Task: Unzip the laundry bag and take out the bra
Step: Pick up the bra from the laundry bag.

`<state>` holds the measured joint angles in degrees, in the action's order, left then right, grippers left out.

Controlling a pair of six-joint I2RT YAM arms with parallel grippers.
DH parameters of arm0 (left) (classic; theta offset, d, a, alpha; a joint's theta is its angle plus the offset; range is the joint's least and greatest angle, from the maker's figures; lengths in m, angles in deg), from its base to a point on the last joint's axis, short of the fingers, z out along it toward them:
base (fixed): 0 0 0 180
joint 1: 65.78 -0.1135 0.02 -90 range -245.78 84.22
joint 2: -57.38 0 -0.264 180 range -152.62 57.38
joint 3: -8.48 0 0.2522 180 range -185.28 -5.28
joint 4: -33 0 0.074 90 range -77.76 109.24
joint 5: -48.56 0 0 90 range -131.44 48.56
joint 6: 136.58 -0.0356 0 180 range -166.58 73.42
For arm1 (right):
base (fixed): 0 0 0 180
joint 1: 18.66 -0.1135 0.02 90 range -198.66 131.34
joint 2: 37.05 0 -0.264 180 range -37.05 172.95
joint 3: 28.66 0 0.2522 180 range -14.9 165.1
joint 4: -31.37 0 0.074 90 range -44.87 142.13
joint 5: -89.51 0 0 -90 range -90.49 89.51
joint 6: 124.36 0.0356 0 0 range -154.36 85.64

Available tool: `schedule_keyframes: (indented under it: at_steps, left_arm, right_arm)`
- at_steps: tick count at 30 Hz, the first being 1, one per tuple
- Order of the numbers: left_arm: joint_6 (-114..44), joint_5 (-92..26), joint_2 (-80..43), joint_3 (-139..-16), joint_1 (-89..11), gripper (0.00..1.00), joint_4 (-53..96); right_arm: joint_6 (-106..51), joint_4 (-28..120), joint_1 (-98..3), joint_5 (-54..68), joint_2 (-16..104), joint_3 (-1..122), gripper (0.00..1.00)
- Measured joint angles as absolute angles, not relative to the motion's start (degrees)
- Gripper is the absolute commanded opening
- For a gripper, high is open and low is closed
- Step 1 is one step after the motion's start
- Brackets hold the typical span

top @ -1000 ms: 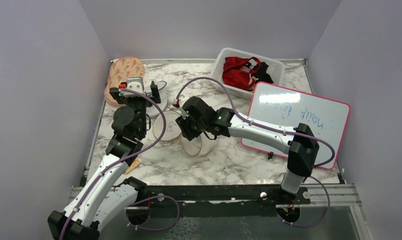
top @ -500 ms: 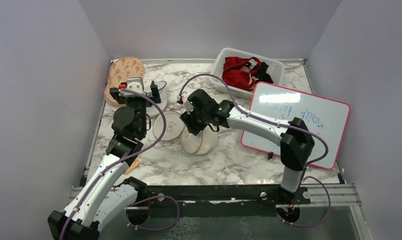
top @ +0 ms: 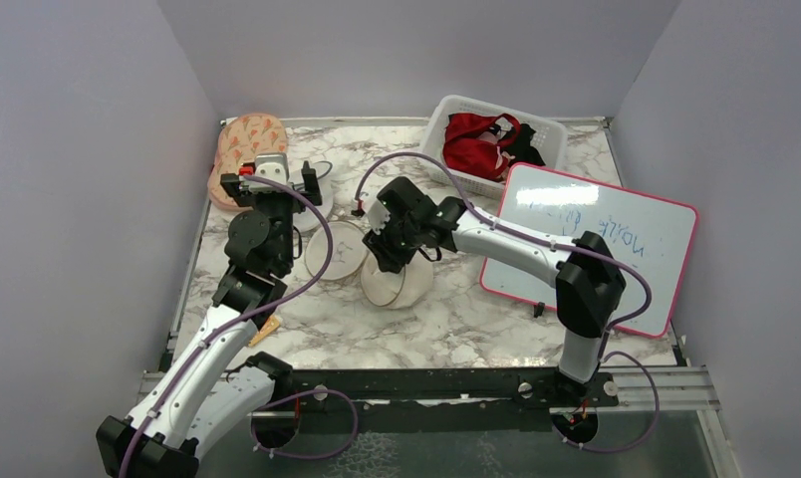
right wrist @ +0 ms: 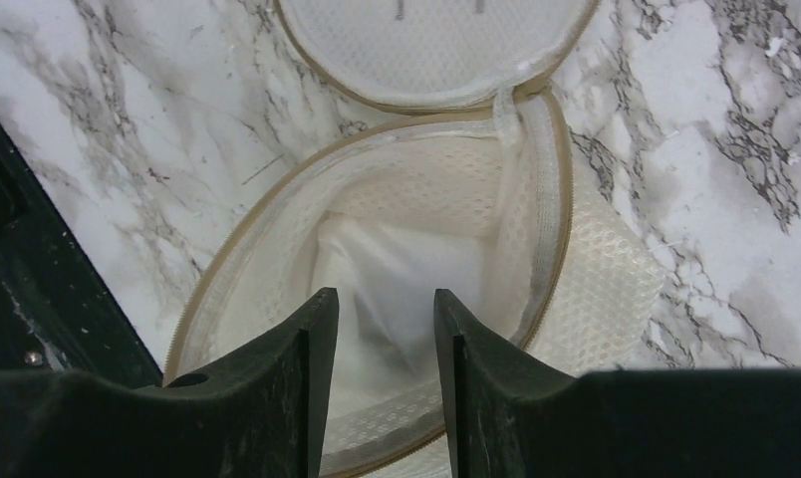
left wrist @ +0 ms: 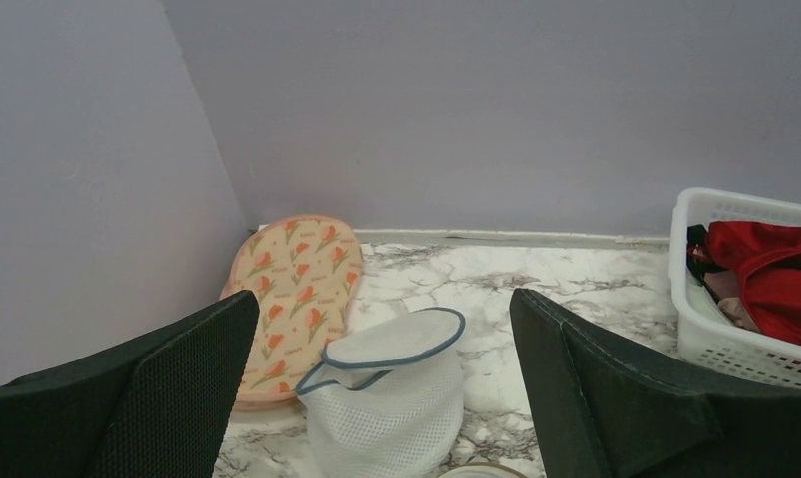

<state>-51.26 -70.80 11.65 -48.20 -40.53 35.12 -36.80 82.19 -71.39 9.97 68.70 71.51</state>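
The right tool [right wrist: 380, 296] has swung a little farther from the arm bases. It hangs over the unzipped laundry bag [right wrist: 596, 289] on the marble surface [right wrist: 98, 119], fingers narrow at the white bra [right wrist: 372, 254] inside. I cannot tell whether they pinch it. Beyond, the left tool [left wrist: 384, 299] gapes wide, facing a white-and-grey pouch [left wrist: 387, 398].

marbled worktop [top: 456, 319]. oval orange-patterned pouch [top: 245, 149], 10 o'clock corner. white mesh pouch, grey trim [left wrist: 387, 398], just beside it. white basket [top: 446, 119], 1 o'clock, holding red garment [top: 473, 144]. pink-framed whiteboard [top: 596, 244], 3 o'clock, scribbled.
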Motion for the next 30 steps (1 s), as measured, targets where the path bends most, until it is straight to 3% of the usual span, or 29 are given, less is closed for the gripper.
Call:
schedule_keyframes:
  at_steps: [7,12,18,23,28,30]
  left_arm:
    - [-51.26,-70.45,11.39,-48.20,-40.53,0.92,35.12]
    - [-51.26,-70.41,11.34,-48.20,-40.53,0.92,35.12]
    - [-51.26,-70.39,11.30,-48.20,-40.53,0.92,35.12]
    - [-51.26,-70.39,11.32,-48.20,-40.53,0.92,35.10]
    - [-51.24,-70.39,11.32,-48.20,-40.53,0.92,35.10]
    - [-51.24,-70.39,11.32,-48.20,-40.53,0.92,35.10]
  right_arm:
    - [-38.72,81.17,-71.39,11.96,68.00,69.42,0.51]
    - [-41.17,81.10,-71.42,8.79,67.94,68.26,0.54]
    - [-42.79,81.14,-71.42,6.40,67.96,68.26,0.55]
    - [-43.70,81.14,-71.42,5.29,67.96,68.24,0.48]
    - [-44.05,81.10,-71.44,4.00,68.05,68.15,0.65]
    - [-44.05,80.51,-71.59,3.76,68.05,67.30,0.66]
